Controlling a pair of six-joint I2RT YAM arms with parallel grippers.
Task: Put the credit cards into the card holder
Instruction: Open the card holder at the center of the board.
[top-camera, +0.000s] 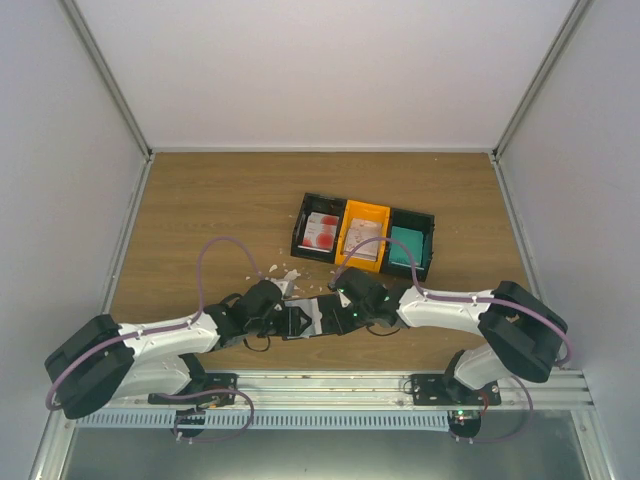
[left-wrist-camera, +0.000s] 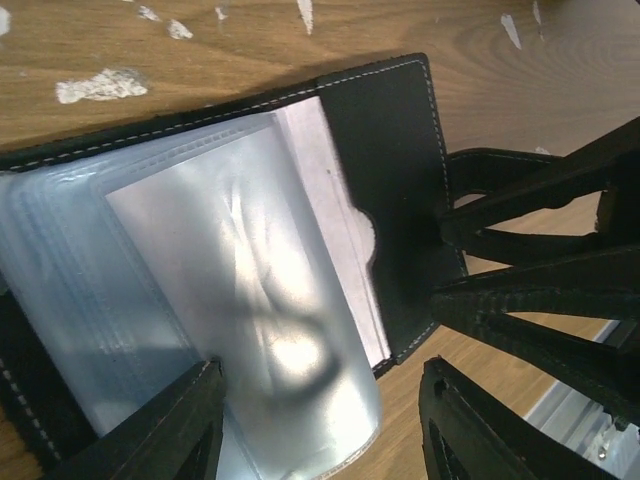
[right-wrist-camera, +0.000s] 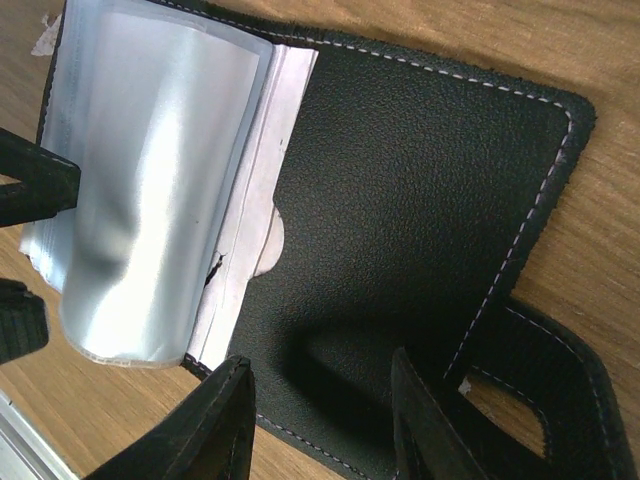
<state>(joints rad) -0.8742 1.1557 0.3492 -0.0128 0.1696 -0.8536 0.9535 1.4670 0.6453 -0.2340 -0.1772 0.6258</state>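
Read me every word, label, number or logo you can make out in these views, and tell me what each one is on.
No text is legible in any view.
On the card holder, no lettering shows on the black cover or the clear sleeves.
On the red-and-white cards, the print is too small to read.
On the pale card and the teal card, any markings are too small to tell.

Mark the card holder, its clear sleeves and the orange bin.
card holder (right-wrist-camera: 420, 200), right wrist view, black inner cover.
clear sleeves (left-wrist-camera: 250, 300), left wrist view, middle of top sleeve.
orange bin (top-camera: 368, 208), top view, far rim.
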